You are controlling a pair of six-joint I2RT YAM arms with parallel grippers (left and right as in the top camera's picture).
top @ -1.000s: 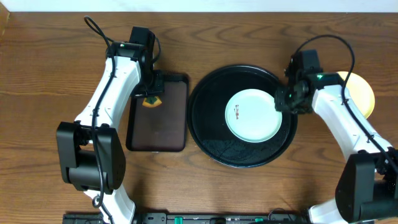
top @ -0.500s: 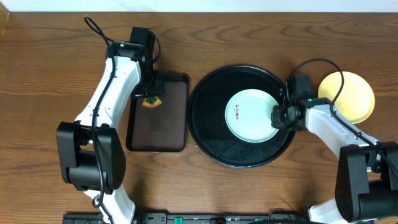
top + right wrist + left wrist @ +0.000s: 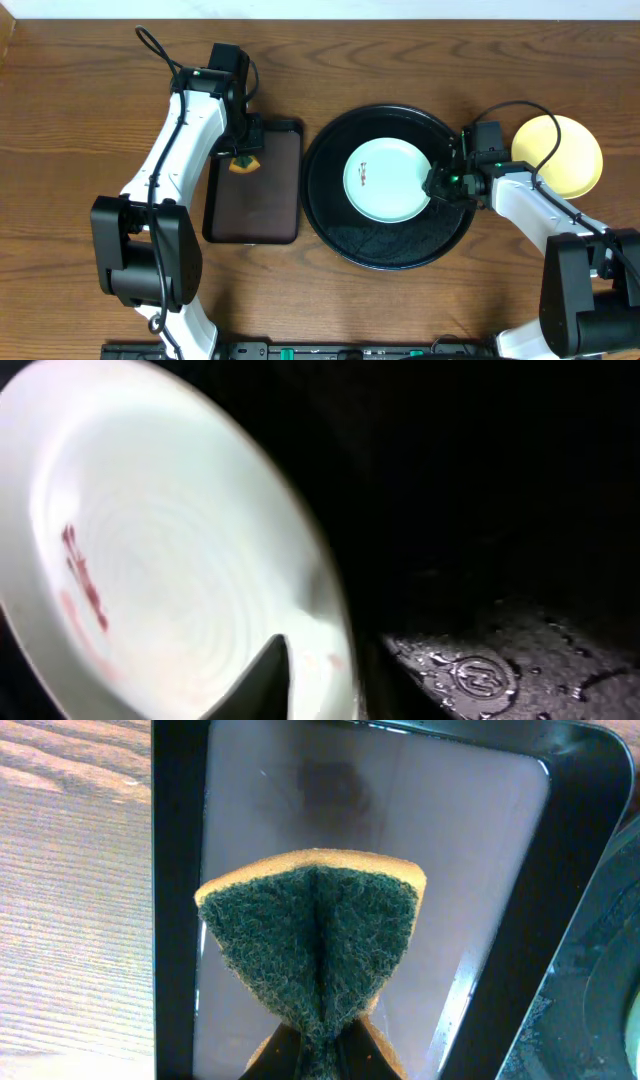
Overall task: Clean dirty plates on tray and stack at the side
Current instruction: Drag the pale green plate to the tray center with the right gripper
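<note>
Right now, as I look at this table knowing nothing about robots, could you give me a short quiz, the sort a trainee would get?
1. True or false: the pale yellow plate lies on the round black tray.
2. What does the left gripper hold? A) a folded sponge B) a fork C) nothing
3. In one word, what colour is the smear on the mint plate?
Key: 1 false; 2 A; 3 red.

Blurred plate (image 3: 150, 560), cropped at frame edges
</note>
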